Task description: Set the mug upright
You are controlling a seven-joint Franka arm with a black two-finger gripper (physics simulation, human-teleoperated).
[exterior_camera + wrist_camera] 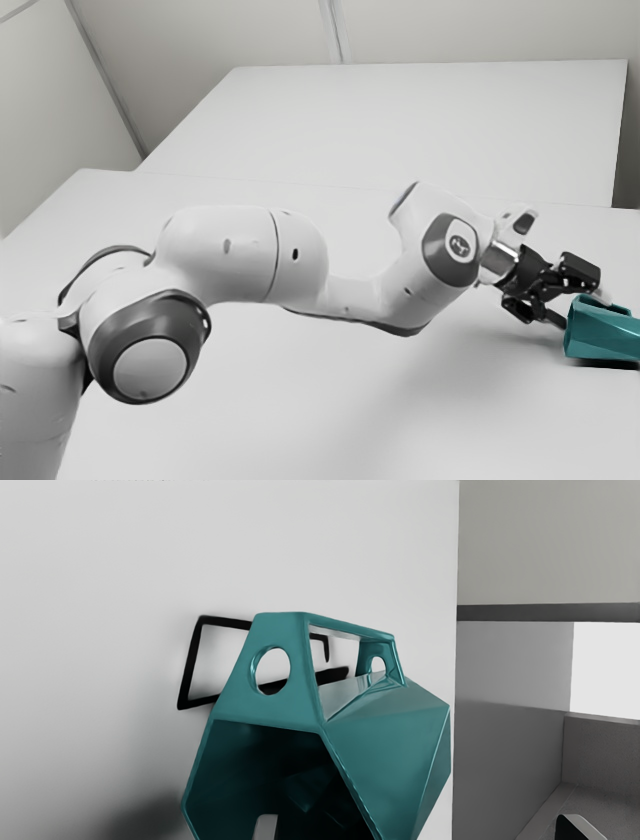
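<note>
Seen first: white table (300, 410), smooth and matte. Then white arm (235, 255), glossy rounded shells, dark grey joint caps, reaching toward 3 o'clock in exterior view. On its end, black gripper (578, 308), angular links, spread wide. Straddling one wall of teal mug (602, 332): one pale fingertip (266, 827) at the mouth, the other (575, 825) out past the faceted outside. Can't tell on contact. Mug down on its side on the table, at gripper's 4 o'clock in exterior view, close up, partly cut off by view edge. Mouth (240, 770) turned to gripper, roughly 9 o'clock in exterior view, polygonal rim, dark interior. Body all flat facets and hard creases, slight sheen. Handle (280, 707) boxy, same teal, large squarish opening, round hole through each end plate. Black angular outline (190, 665) behind handle, shadow-like. Smallest: round badge (460, 246) on arm near the gripper end, looping logo-like mark, too small to read.
</note>
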